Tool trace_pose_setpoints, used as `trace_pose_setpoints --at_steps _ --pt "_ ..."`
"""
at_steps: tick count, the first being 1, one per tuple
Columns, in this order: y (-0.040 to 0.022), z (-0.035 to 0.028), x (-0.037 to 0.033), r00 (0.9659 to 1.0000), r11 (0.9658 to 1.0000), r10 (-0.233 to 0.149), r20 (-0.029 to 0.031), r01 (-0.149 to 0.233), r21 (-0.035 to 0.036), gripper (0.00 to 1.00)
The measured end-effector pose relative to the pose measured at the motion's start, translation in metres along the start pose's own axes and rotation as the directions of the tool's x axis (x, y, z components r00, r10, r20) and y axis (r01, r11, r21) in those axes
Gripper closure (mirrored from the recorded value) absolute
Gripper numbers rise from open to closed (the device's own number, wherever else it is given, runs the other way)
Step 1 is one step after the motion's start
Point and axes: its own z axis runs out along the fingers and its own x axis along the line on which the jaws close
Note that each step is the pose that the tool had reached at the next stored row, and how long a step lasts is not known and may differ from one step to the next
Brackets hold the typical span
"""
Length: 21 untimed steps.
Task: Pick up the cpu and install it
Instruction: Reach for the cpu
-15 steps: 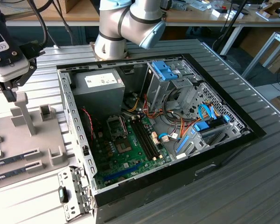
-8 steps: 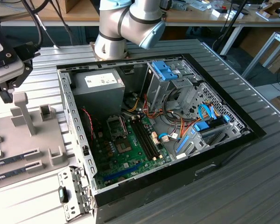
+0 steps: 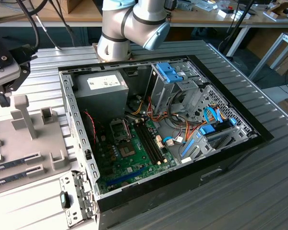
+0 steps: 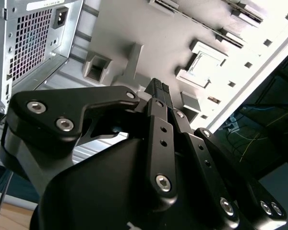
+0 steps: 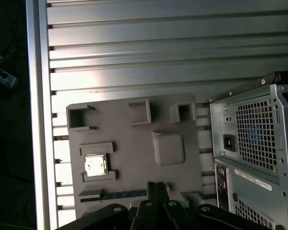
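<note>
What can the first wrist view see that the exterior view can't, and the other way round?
The first wrist view looks down on the cpu, silver side up in its pocket on the grey tray, plus the back of the computer case with its vent grille. The exterior view looks into the open case instead: the green motherboard, the silver socket frame and the robot arm. Both views share the tray, the case, the ribbed metal table and the gripper, shut and holding nothing, near the tray.
</note>
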Motion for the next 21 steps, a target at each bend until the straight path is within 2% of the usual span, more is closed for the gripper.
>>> trace_pose_setpoints --at_steps 21 --pt "-0.0015 0.0047 0.0169 1.0000 1.0000 0.000 0.0000 0.000 0.0001 0.89"
